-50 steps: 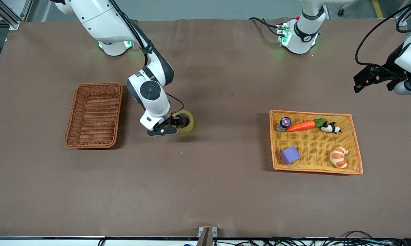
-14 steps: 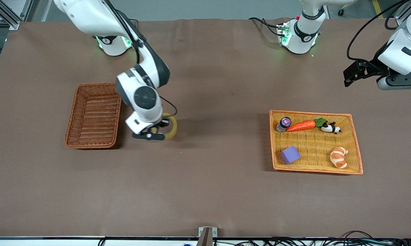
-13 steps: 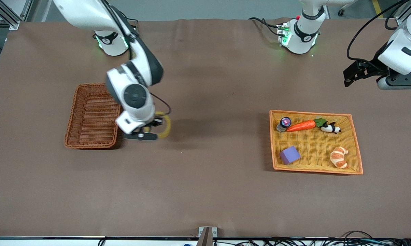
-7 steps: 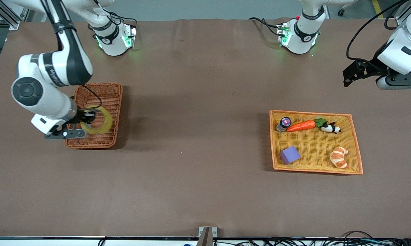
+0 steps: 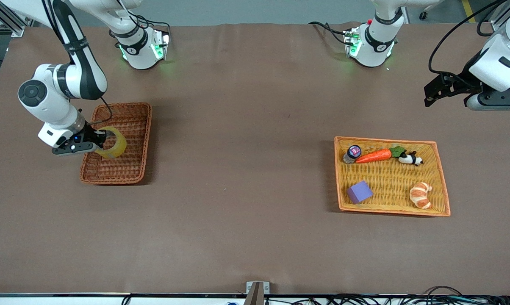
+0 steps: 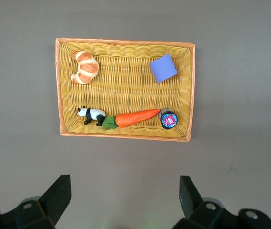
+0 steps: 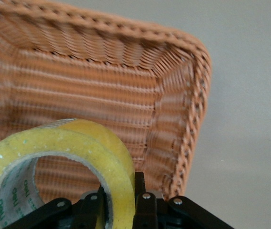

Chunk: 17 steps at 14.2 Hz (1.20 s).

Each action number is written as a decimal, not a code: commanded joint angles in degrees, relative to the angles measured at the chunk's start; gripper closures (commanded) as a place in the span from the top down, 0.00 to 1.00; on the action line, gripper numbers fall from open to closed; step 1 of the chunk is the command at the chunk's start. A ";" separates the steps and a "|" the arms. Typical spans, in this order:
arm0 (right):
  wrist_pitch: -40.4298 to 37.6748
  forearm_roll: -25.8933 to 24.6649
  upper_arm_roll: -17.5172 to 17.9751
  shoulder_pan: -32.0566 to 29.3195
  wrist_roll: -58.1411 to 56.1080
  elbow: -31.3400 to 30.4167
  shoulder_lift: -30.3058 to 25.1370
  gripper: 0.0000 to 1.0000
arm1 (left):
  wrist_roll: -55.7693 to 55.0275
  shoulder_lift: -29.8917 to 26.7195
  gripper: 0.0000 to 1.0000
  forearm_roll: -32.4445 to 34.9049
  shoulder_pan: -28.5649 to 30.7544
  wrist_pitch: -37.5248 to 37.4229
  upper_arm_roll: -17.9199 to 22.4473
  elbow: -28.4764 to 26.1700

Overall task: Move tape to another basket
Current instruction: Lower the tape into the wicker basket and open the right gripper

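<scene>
Right gripper, jaws clamped on the wall of the tape, holding it over the basket at the right arm's end of the bench; left gripper, jaws apart, waiting in the air above the bench near the tray of 5 small objects.

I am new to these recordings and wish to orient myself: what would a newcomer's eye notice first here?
First, the yellowish tape, held by the right gripper over the reddish-brown basket at the right arm's end of the table. Next, the flat yellow-orange tray at the left arm's end, holding a carrot, a croissant, a purple block and a toy panda. The left gripper waits open in the air.
</scene>
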 commanded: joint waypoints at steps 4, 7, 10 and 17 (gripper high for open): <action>8.37 -0.41 -0.25 0.28 -0.20 -5.10 1.62 0.04 | 0.88 -0.13 1.00 -0.36 0.06 -0.66 -0.07 1.89; 8.19 -0.15 -0.07 0.89 0.94 -5.10 1.71 0.06 | 1.32 0.23 1.00 -0.36 0.41 -0.75 -0.07 2.16; 8.28 -0.15 0.01 2.56 3.40 -5.45 2.23 0.07 | 1.32 0.40 1.00 -0.36 0.23 -0.74 -0.07 2.34; 5.49 -0.15 0.19 2.74 3.32 -3.70 -1.17 1.00 | 1.32 0.40 1.00 -0.45 0.41 -0.74 -0.07 2.34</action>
